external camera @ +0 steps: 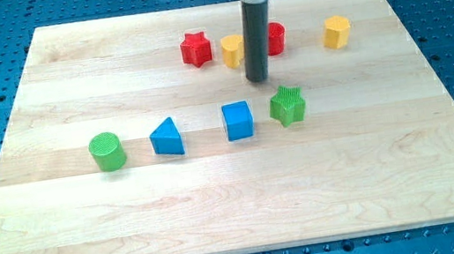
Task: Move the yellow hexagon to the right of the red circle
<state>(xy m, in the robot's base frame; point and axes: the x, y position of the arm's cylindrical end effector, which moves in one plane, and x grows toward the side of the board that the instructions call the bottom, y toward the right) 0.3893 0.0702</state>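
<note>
The yellow hexagon (336, 31) stands near the view's top right of the wooden board. The red circle (275, 37) is to its left, partly hidden behind the dark rod. My tip (258, 79) rests on the board just below the red circle and a second yellow block (232, 50), whose shape is partly hidden by the rod. The tip is well to the left of the yellow hexagon and touches no block that I can see.
A red star (195, 49) sits left of the hidden yellow block. Below the tip are a green star (287, 105), a blue cube (238, 120), a blue triangle (167, 138) and a green cylinder (108, 151). The board (238, 205) lies on a blue perforated table.
</note>
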